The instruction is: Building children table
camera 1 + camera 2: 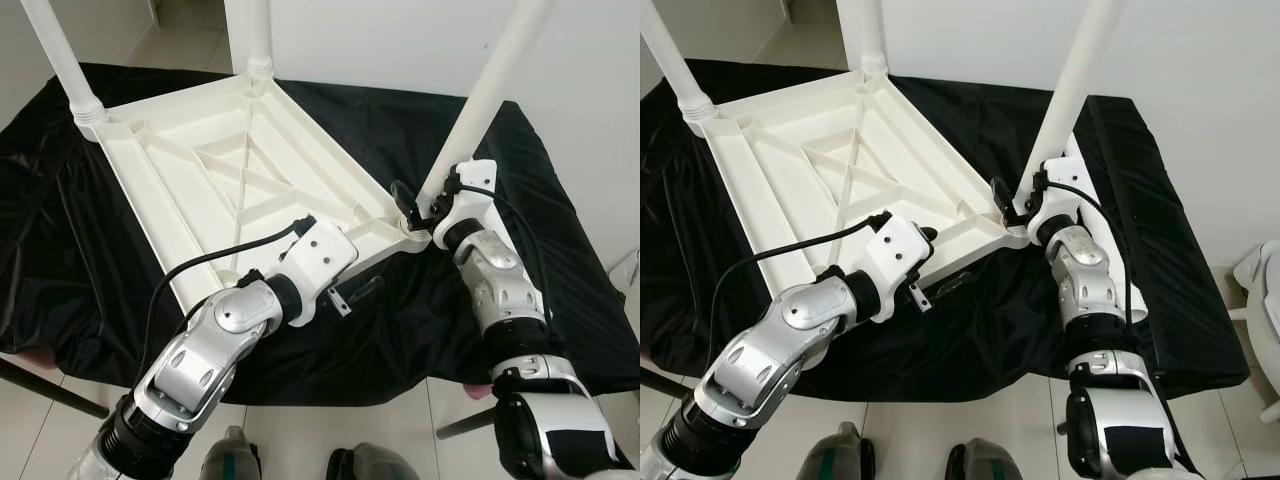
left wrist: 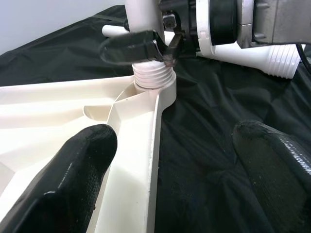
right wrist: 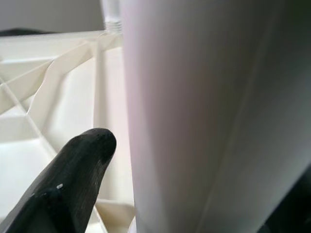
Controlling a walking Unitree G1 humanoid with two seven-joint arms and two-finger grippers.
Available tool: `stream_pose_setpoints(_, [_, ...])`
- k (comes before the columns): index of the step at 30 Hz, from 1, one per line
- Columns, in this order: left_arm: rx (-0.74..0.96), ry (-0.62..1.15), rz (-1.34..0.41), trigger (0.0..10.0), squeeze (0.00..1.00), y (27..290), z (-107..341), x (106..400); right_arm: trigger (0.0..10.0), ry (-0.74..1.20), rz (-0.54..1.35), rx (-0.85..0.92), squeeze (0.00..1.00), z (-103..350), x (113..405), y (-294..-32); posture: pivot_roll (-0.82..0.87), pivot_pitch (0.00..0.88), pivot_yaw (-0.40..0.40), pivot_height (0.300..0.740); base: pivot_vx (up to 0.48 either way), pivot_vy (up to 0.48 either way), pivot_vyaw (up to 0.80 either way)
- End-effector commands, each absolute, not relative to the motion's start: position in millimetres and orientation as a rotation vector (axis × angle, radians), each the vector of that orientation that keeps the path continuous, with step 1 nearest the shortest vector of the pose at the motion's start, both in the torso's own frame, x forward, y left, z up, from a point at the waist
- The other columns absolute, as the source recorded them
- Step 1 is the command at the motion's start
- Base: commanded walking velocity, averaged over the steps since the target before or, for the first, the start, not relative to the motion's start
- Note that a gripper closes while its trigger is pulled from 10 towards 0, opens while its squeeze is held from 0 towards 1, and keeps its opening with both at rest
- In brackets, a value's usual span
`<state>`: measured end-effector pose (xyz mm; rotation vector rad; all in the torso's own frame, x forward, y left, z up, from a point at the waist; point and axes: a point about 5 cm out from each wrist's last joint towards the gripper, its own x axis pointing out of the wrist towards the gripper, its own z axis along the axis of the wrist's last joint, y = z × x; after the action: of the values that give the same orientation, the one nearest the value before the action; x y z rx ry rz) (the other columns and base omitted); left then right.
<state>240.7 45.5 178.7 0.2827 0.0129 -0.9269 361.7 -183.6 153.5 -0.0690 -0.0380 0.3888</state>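
The white plastic table top point(image 1: 230, 170) lies upside down on a black cloth. Three white legs stand in its corners: far left point(image 1: 62, 62), far middle point(image 1: 255, 35) and near right point(image 1: 495, 80). My right gripper point(image 1: 415, 207) is open around the near-right leg just above its threaded end point(image 2: 154, 77), which sits in the corner socket. My left gripper point(image 2: 175, 141) is open at the table top's near rim point(image 2: 141, 160). One of its fingers point(image 2: 73, 170) is over the plastic and the other is over the cloth. A loose leg point(image 2: 262, 56) lies on the cloth behind.
The black cloth point(image 1: 80, 290) covers a low surface whose near edge runs just before my feet point(image 1: 232, 455). A white wall point(image 1: 400, 40) stands behind, with tiled floor point(image 1: 185, 35) at the far left. A white object point(image 1: 1260, 290) sits on the floor to the right.
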Motion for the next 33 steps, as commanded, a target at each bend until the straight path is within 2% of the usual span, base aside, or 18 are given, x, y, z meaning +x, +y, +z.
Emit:
stream_pose_setpoints(1, [0.296,0.016,-0.950,10.0,0.00,45,178,241,10.0,-0.015,0.441,-0.097,0.00,149,362,-181,0.05,0.013,-0.041,0.740,0.000,0.000,0.00])
stream_pose_setpoints(10, [0.297,0.016,-0.944,10.0,0.00,45,179,241,10.0,0.035,0.553,-0.142,0.00,142,362,-183,0.05,0.021,-0.042,0.740,0.000,0.000,0.00])
stream_pose_setpoints(11, [0.297,0.016,-0.944,10.0,0.00,45,179,241,3.8,0.041,0.564,-0.147,0.00,141,362,-184,0.05,0.024,-0.040,0.740,0.000,0.000,0.00])
stream_pose_setpoints(12, [0.296,0.018,-0.946,10.0,0.00,45,179,240,0.0,0.044,0.573,-0.154,0.00,141,362,-186,0.05,0.024,-0.040,0.740,0.000,0.000,0.00])
stream_pose_setpoints(23, [0.297,0.036,-0.970,10.0,0.00,45,176,237,0.0,0.051,0.561,-0.159,0.00,140,363,-193,0.05,0.034,-0.034,0.740,0.000,0.000,0.00])
stream_pose_setpoints(24, [0.298,0.037,-0.972,10.0,0.00,46,176,237,10.0,0.057,0.525,-0.150,0.00,137,363,-193,0.05,0.034,-0.034,0.740,0.000,0.000,0.00])
stream_pose_setpoints(33, [0.297,0.041,-0.973,10.0,0.00,46,176,236,10.0,0.042,0.405,-0.052,0.00,132,361,-180,0.05,0.037,-0.036,0.740,0.000,0.000,0.00])
